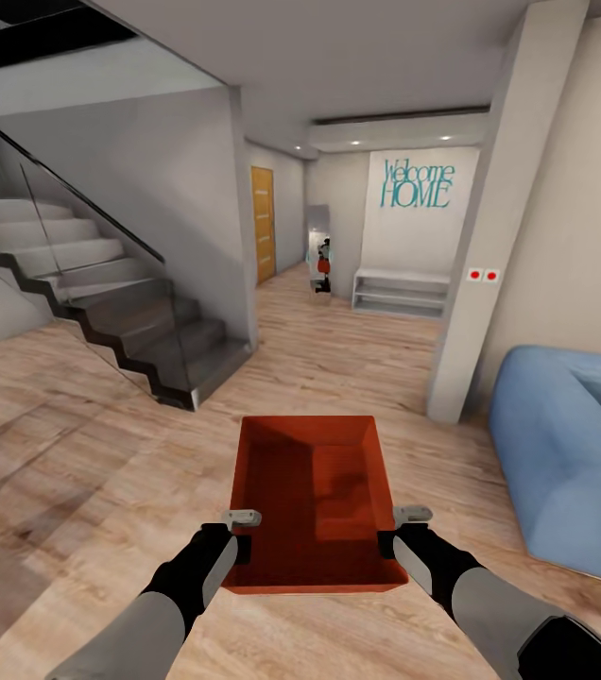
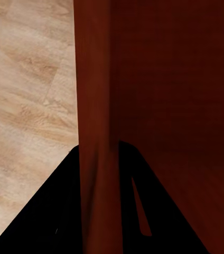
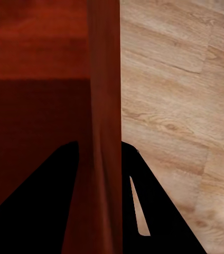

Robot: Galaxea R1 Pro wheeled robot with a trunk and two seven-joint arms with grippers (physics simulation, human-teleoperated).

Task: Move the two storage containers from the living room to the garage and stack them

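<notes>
A home is showing here, an open living area running into an entry hall. A blue sofa (image 1: 575,463) is sitting at the right, a staircase (image 1: 102,302) is climbing at the left, light wood planks (image 1: 74,453) are covering the floor, and "Welcome HOME" lettering (image 1: 417,184) is hanging on the far wall above a low white shelf (image 1: 401,293).

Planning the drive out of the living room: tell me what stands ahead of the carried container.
Both pincers, left and right, clamp the container by its side walls. The wood floor straight ahead looks open toward the hallway; staircase left, column and sofa right. No garage in sight.
</notes>
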